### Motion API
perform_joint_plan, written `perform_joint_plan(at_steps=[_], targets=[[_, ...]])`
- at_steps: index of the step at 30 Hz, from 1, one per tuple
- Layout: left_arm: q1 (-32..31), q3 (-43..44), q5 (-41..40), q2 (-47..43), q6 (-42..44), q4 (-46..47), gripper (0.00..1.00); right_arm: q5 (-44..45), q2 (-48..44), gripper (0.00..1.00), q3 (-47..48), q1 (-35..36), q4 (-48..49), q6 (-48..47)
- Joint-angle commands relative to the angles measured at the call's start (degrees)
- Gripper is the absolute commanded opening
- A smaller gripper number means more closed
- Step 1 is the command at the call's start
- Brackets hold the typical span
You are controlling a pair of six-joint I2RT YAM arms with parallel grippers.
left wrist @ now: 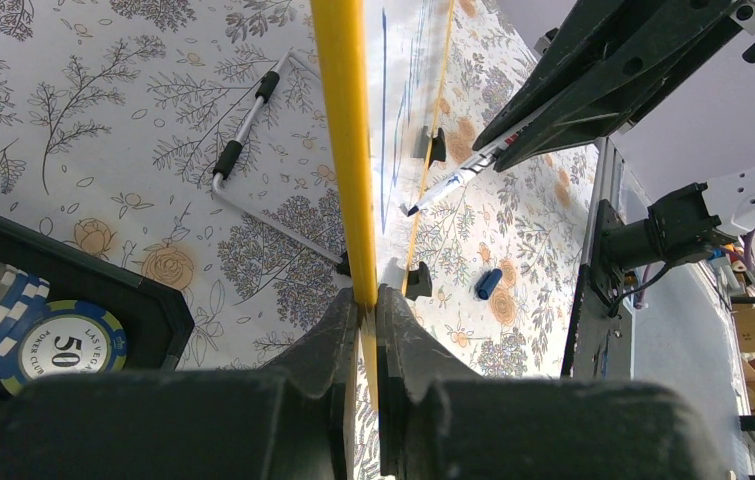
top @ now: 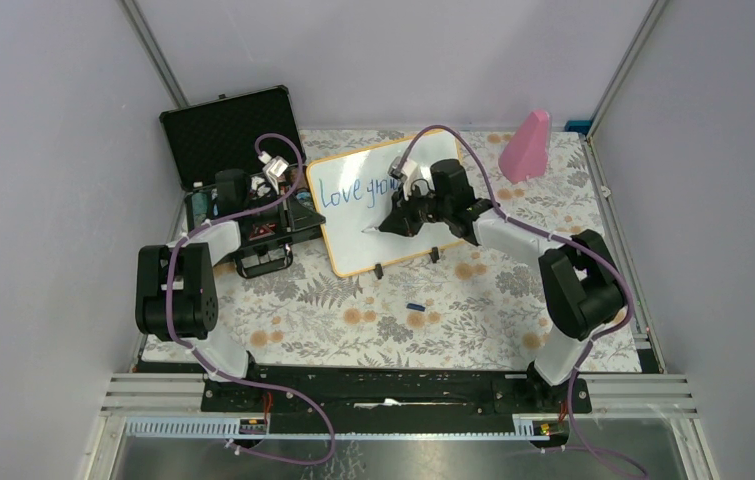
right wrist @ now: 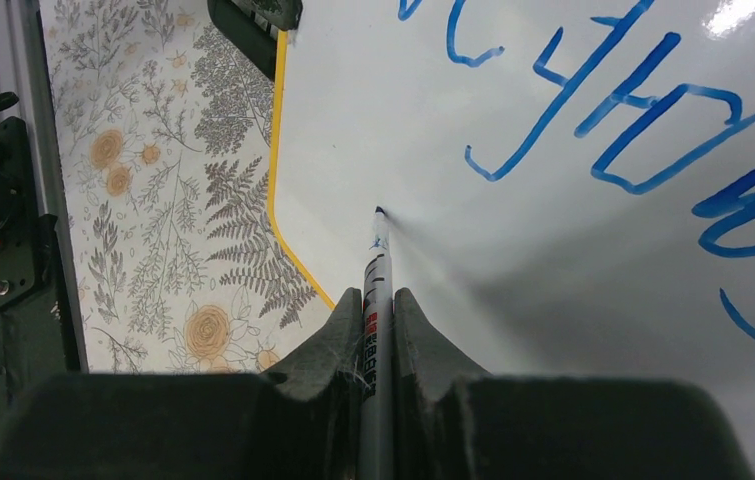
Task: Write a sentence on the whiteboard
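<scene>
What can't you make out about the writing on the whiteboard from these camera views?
Top view: the right hand covers the end of the sentence on the whiteboard.
Left wrist: the whiteboard is edge-on, writing unreadable.
Right wrist: letters cut off by the top and right edges; marker tip contact unclear.

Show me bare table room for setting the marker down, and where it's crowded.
Widest free patch: the tablecloth in front of the whiteboard, down to the near edge, holding only a blue cap. A narrower strip: between the board and the pink wedge. Crowded: left, where the black case and left gripper meet the board.
</scene>
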Motion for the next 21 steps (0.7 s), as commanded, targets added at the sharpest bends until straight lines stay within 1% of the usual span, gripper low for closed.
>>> perform_joint_plan(at_steps=[1,10,21], targets=[[-0.31,1.83,-0.24,-0.77,2.97,0.98,0.0,1.51,1.11,0.0,3.29,0.77,1.05,-1.64],[-0.33,2.16,-0.28,-0.51,3.5,0.12,0.0,1.32,2.18,0.0,4.81,1.58,-0.35,-2.22],[-0.29,2.6,-0.46,-0.72,4.49,-1.12,0.0,0.99,1.76,0.0,2.93,2.13,-0.88,-3.18]])
